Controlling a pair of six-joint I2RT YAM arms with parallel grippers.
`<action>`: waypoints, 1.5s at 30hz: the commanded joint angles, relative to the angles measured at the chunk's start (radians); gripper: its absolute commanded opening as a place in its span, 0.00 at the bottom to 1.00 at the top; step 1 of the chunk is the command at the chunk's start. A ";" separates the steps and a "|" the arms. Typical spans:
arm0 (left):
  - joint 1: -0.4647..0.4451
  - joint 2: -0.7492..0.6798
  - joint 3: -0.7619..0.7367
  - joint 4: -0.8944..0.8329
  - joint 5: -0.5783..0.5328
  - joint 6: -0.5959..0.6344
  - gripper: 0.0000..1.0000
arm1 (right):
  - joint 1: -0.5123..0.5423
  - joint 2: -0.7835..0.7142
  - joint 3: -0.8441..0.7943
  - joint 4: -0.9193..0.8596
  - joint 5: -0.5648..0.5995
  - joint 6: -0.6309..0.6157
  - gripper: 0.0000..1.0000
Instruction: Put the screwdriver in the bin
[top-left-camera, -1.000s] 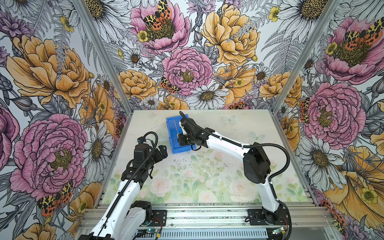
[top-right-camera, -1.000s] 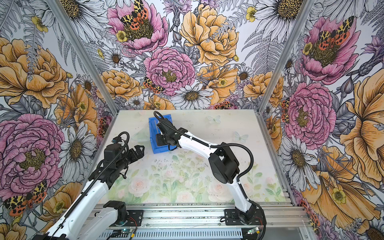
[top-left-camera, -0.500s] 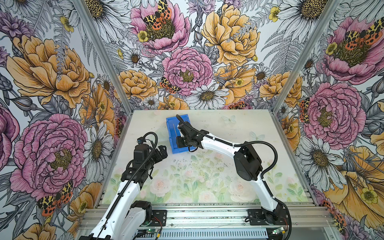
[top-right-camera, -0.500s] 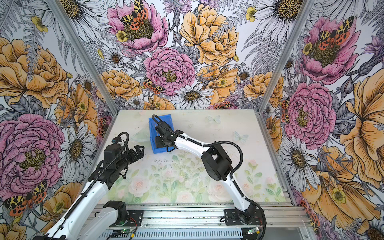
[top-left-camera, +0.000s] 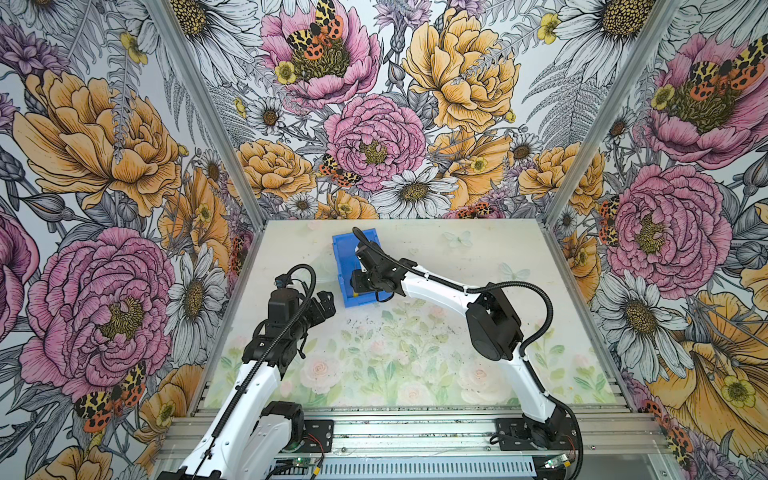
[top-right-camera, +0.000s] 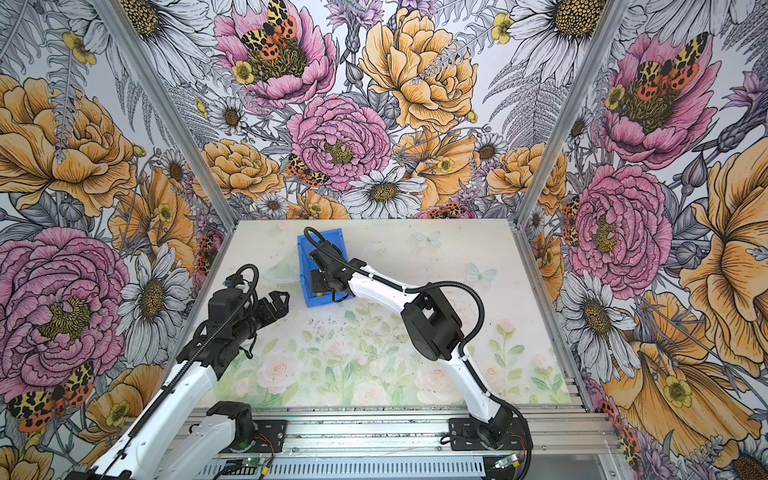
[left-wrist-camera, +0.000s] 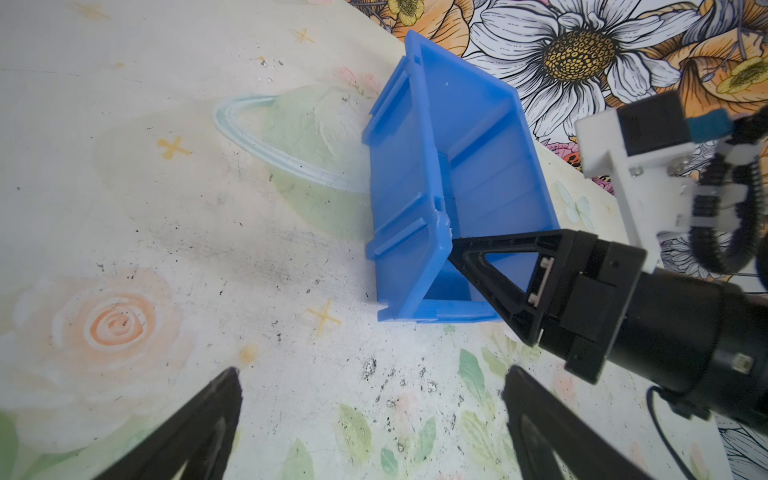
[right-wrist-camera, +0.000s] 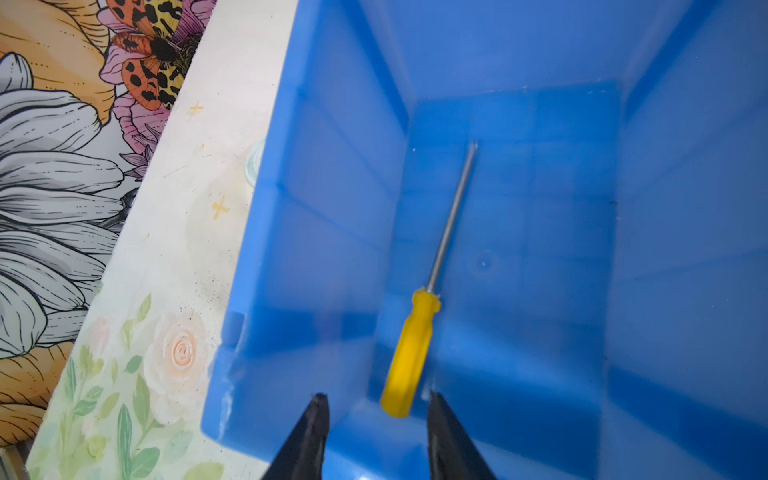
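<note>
The screwdriver (right-wrist-camera: 419, 332) lies inside the bin (top-left-camera: 343, 266), which stands on the table (top-left-camera: 457, 249) toward the back, left of centre.

We've got open floral-print counter (top-left-camera: 395, 345) in front of the blue plastic rectangular bin (top-left-camera: 340, 262). Inside, its walls and the slim yellow-handled screwdriver (right-wrist-camera: 409, 353) crowd the fingers (right-wrist-camera: 309, 444) of the right gripper (right-wrist-camera: 374, 401).

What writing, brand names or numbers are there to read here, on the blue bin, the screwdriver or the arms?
None readable in any view.
The bin and the screwdriver lying in it are plain.
Any marks on the left arm or right arm are too small to tell.
</note>
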 joint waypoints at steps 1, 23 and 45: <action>-0.008 0.000 0.011 -0.005 -0.027 0.007 0.99 | -0.007 -0.011 0.037 0.012 0.027 -0.006 0.47; 0.013 -0.033 -0.031 0.121 -0.357 0.061 0.99 | -0.025 -0.667 -0.490 0.012 0.430 -0.198 0.99; 0.054 -0.076 -0.215 0.453 -0.318 0.420 0.99 | -0.480 -1.161 -1.160 0.129 0.705 -0.155 0.99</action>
